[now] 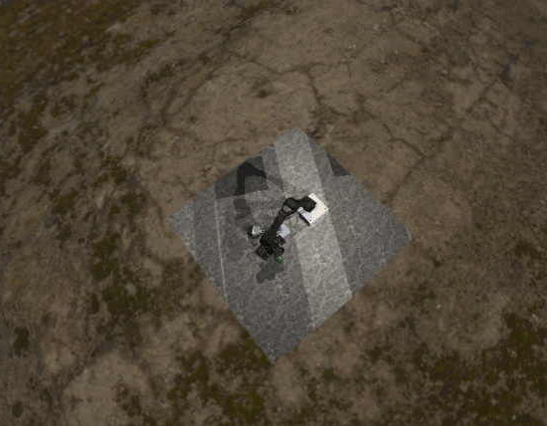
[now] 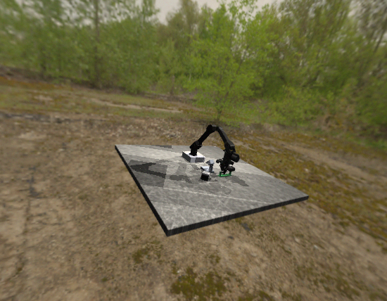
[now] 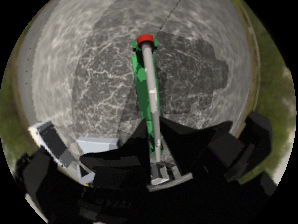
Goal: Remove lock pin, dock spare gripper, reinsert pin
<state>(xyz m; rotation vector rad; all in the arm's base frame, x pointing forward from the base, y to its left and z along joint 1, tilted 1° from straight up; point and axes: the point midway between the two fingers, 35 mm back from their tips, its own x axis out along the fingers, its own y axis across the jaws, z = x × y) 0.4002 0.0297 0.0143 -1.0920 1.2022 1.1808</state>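
Near side of grey slab: red-headed grey metal lock pin [image 3: 151, 82] lies along green cradle [image 1: 278, 258] [image 2: 225, 175] [image 3: 142, 90]. Black gripper [image 1: 275, 252] [image 2: 224, 171] [image 3: 150, 119] slightly parted around the shaft, apparently releasing. Parking step, I judge; next, open wider, lift straight, fetch spare.

Lock pin [image 3: 152, 90]: slim, straight, grey, with a red head towards twelve o'clock in the wrist view, lengthwise over a green rack; seating unclear. Pale grey mount [image 1: 285, 230] [image 3: 97, 145] at about eight o'clock from the pin there. Black-and-white spare gripper [image 1: 254, 231] [image 2: 205, 176] at nine o'clock from the mount in the top view; docking unclear.
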